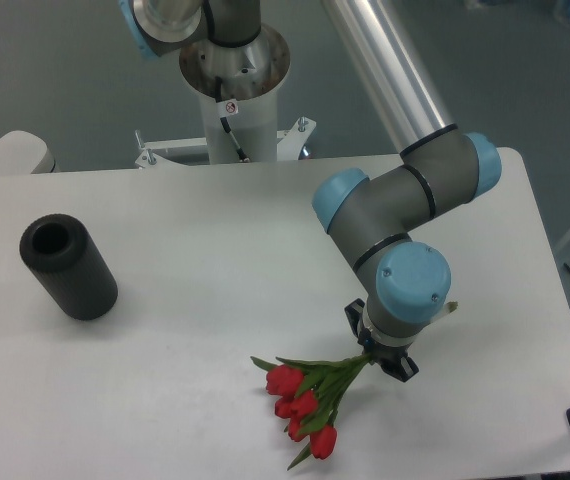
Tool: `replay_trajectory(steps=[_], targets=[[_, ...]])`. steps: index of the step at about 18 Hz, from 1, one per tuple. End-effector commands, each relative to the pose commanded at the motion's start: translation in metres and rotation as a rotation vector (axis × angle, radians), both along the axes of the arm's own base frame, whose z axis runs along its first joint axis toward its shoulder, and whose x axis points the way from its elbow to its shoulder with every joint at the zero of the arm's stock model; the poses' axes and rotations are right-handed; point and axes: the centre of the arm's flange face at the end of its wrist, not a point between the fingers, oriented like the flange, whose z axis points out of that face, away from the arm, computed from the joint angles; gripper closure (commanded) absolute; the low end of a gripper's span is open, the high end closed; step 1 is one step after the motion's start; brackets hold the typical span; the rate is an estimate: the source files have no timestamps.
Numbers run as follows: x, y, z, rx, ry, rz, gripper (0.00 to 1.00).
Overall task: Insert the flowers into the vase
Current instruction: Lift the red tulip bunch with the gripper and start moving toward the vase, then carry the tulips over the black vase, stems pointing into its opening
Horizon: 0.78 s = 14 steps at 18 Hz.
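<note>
- One gripper (pixel 378 357), closed on the stems, is holding the flowers (pixel 305 408) at five o'clock.
- Carrying them to the vase (pixel 68 267) at nine o'clock is calling for upright stems over its hole.

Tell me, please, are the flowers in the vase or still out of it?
Out. The flowers hang from the gripper far from the vase, whose hole looks empty.
</note>
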Motion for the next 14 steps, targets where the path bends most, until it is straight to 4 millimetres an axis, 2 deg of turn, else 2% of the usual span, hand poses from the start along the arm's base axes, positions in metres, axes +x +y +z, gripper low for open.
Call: replay_trajectory(steps=[5,9,14], targets=[[0.029,0.003,0.028,0.093,-0.050,0.027,1.00],[0.059,0.008,0.050,0.220,-0.146,0.056,1.00],[0.087,0.012,0.073,0.339,-0.245,0.064,1.00]])
